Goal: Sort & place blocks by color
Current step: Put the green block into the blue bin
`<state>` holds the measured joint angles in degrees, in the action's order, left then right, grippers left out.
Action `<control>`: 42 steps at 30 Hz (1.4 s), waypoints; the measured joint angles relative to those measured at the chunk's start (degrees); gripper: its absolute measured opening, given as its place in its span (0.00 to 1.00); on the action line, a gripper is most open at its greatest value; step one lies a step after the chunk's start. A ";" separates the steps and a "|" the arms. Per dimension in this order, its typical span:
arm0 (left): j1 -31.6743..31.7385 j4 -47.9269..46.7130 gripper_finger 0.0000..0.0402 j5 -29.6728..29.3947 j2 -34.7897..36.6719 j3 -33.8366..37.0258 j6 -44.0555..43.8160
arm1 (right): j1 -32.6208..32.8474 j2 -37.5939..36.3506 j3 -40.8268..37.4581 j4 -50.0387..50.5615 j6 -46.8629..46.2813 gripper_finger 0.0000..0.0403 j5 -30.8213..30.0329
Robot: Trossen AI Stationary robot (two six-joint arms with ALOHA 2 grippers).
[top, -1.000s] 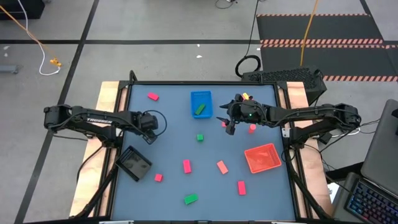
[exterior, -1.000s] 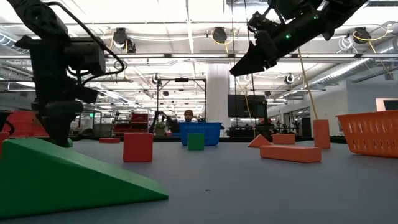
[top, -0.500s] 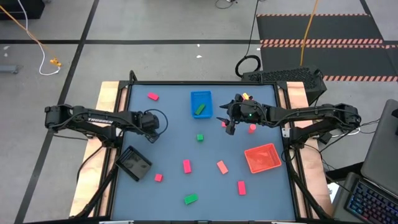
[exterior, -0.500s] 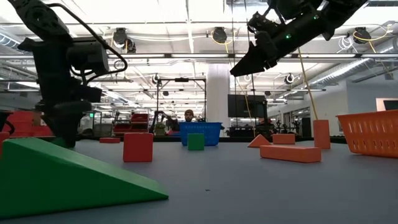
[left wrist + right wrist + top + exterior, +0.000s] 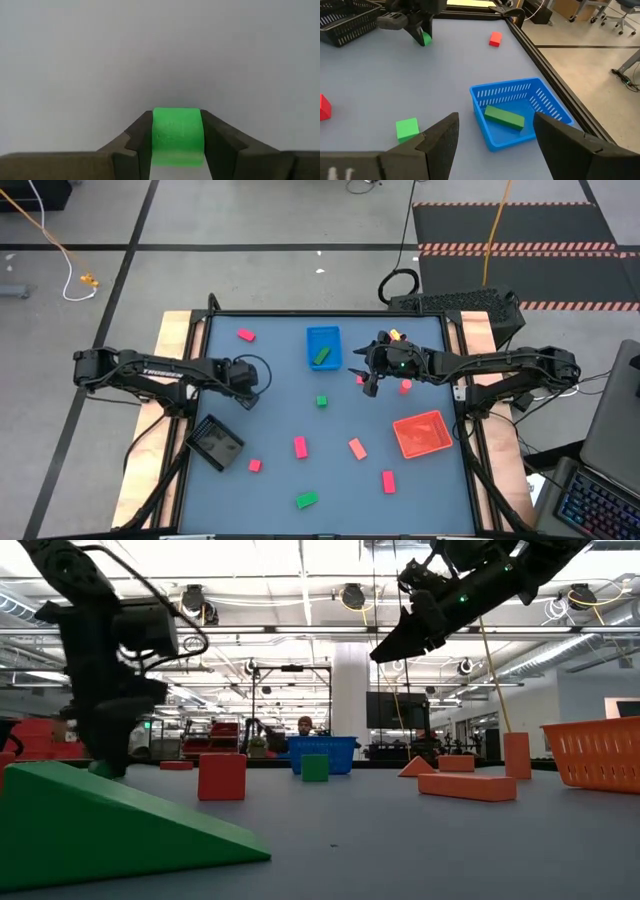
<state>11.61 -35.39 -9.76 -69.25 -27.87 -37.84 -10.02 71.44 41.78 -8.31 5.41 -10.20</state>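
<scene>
My left gripper is over the table's left part, beyond the black tray, shut on a small green block; the right wrist view shows that block too. My right gripper hovers open right of the blue tray, which holds a long green block. Loose on the table lie a green cube, a green wedge, pink blocks, a salmon block and red blocks. My left gripper pinches the green block between its two fingers, one on each opposite side face. The fingers point down at the table from above. Whether the block's underside touches the table, I cannot tell.
The red tray sits at the table's right side, near my right arm. In the low view the green wedge fills the near left foreground and the left fingertips show just behind it. A raised black rim borders the table.
My left gripper has drifted a little toward the table's right with the green block between its fingers. My right gripper has kept still.
</scene>
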 joint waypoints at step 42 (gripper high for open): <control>8.33 63.08 0.33 2.32 -26.57 -16.51 24.50 | -0.17 -4.82 -0.02 8.59 4.31 0.62 -7.74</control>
<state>19.94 27.69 -7.44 -95.83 -44.38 -13.34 -10.20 66.62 41.76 0.27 9.72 -17.93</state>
